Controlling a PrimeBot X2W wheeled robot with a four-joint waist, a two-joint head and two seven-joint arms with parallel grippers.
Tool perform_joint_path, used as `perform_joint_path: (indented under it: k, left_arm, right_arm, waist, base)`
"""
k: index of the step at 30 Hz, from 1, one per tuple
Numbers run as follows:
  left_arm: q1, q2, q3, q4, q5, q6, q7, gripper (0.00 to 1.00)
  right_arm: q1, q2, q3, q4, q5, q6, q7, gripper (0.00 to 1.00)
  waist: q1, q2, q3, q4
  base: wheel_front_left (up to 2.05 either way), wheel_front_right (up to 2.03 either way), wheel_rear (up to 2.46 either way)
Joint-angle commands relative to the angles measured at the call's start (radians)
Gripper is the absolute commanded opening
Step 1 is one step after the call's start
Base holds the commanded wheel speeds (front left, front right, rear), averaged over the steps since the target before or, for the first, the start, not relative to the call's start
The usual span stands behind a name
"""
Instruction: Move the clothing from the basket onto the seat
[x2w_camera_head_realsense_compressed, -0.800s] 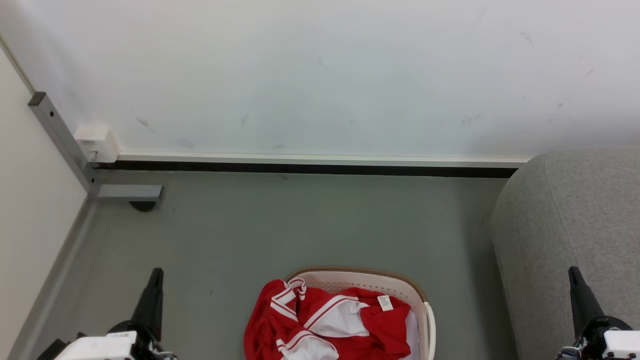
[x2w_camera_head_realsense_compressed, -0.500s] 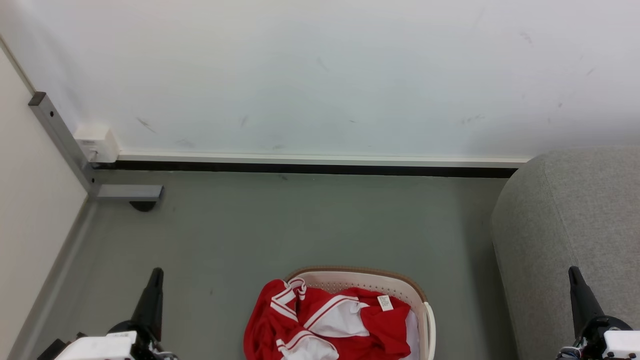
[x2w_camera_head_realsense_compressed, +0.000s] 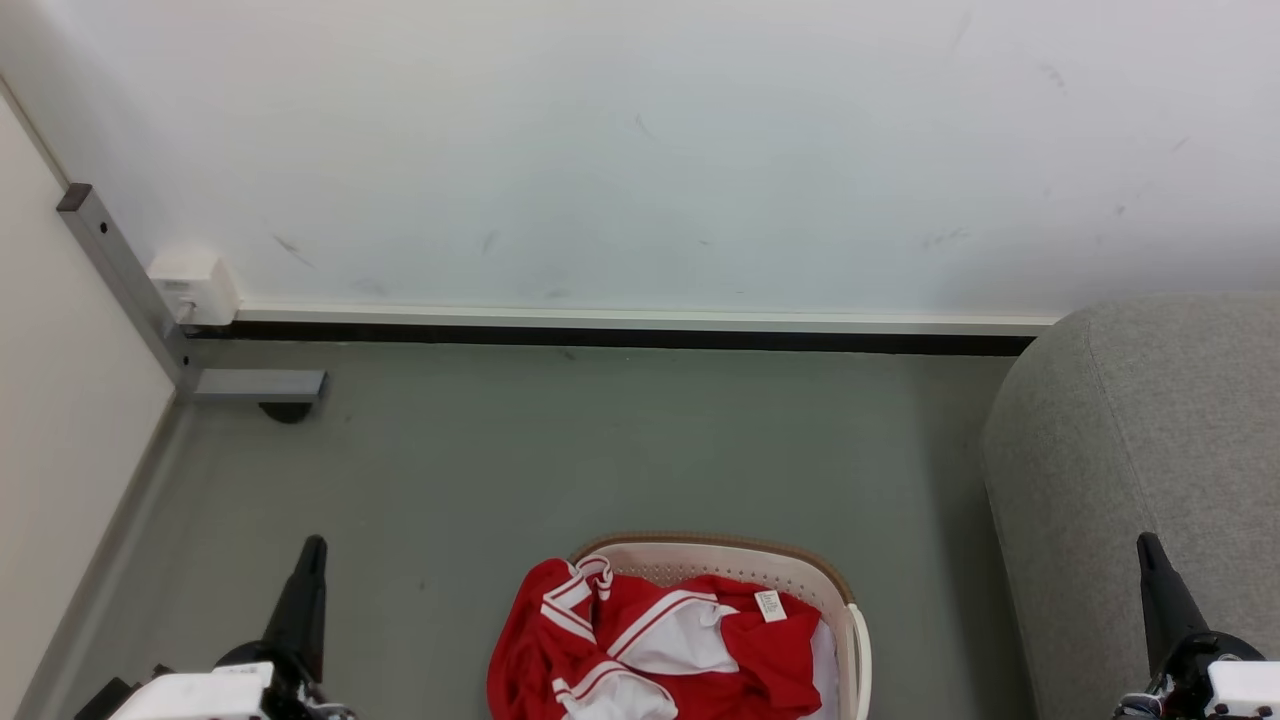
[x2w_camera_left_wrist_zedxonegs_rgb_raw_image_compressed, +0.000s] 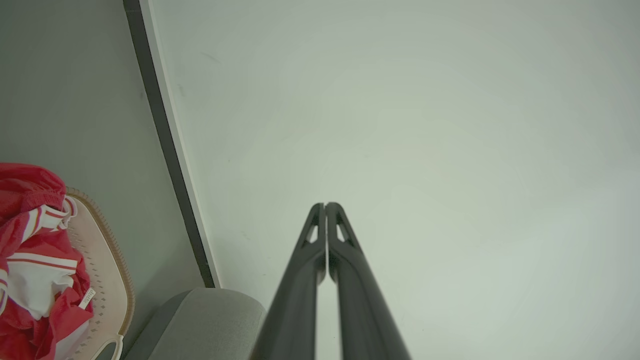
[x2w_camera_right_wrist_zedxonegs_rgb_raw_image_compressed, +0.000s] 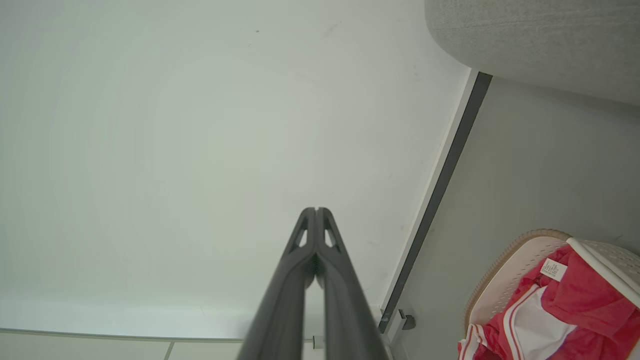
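Observation:
Red clothing (x2w_camera_head_realsense_compressed: 660, 640) with white stripes and a small white label fills the cream basket (x2w_camera_head_realsense_compressed: 838, 588) at the bottom centre of the head view, one fold hanging over its left rim. The grey seat (x2w_camera_head_realsense_compressed: 1130, 450) rises at the right. My left gripper (x2w_camera_head_realsense_compressed: 312, 548) points up at the lower left, well left of the basket, shut and empty. My right gripper (x2w_camera_head_realsense_compressed: 1146, 543) stands shut at the lower right, in front of the seat. In the left wrist view the fingertips (x2w_camera_left_wrist_zedxonegs_rgb_raw_image_compressed: 325, 206) meet, with clothing (x2w_camera_left_wrist_zedxonegs_rgb_raw_image_compressed: 30, 240) and basket (x2w_camera_left_wrist_zedxonegs_rgb_raw_image_compressed: 107, 270) at left. The right wrist view shows its gripper (x2w_camera_right_wrist_zedxonegs_rgb_raw_image_compressed: 316, 210) shut, the clothing (x2w_camera_right_wrist_zedxonegs_rgb_raw_image_compressed: 580, 295), basket (x2w_camera_right_wrist_zedxonegs_rgb_raw_image_compressed: 505, 270) and seat (x2w_camera_right_wrist_zedxonegs_rgb_raw_image_compressed: 540, 40).
A white wall (x2w_camera_head_realsense_compressed: 640, 150) with a dark baseboard (x2w_camera_head_realsense_compressed: 620, 338) closes the far side. A grey metal post with a foot (x2w_camera_head_realsense_compressed: 250, 385) and a white box (x2w_camera_head_realsense_compressed: 192, 287) stand in the left corner. Grey floor (x2w_camera_head_realsense_compressed: 600, 450) lies between the basket and the wall.

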Motion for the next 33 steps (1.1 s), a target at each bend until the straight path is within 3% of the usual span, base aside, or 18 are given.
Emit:
perform_joint_path:
  k: [1,9,10,25,33]
  left_arm:
    - [-0.009,0.007,0.001,0.0,-0.014,-0.004,0.003,0.0]
    - [-0.009,0.007,0.001,0.0,-0.014,-0.004,0.002,0.0]
    - [0.0,0.0,0.0,0.0,0.0,0.0,0.0,1.0]
    - [0.021,-0.006,-0.01,-0.014,-0.003,0.002,-0.054,1.0]
    - [0.021,0.0,-0.008,-0.06,0.166,0.002,-0.091,1.0]
  right_arm:
    - [-0.013,0.0,-0.005,0.003,-0.009,0.007,0.004,0.0]
    - [-0.013,0.0,-0.005,0.003,-0.009,0.007,0.004,0.0]
    - [0.0,0.0,0.0,0.0,0.0,0.0,0.0,1.0]
    - [0.027,0.006,0.018,-0.038,0.043,-0.001,-0.053,1.0]
    - [0.029,0.005,0.032,-0.054,-0.065,0.0,-0.09,1.0]
  waist:
    - [0.0,-0.0001,0.0,0.0]
    - [0.0,-0.0001,0.0,0.0]
    - [0.0,-0.0001,0.0,0.0]
    - [0.0,-0.0001,0.004,0.004]
    - [0.0,-0.0001,0.006,0.007]
  base:
    - [0.0,0.0,0.0]
    - [0.0,0.0,0.0]
    - [0.0,0.0,0.0]
    - [0.0,0.0,0.0]
    - [0.0,0.0,0.0]
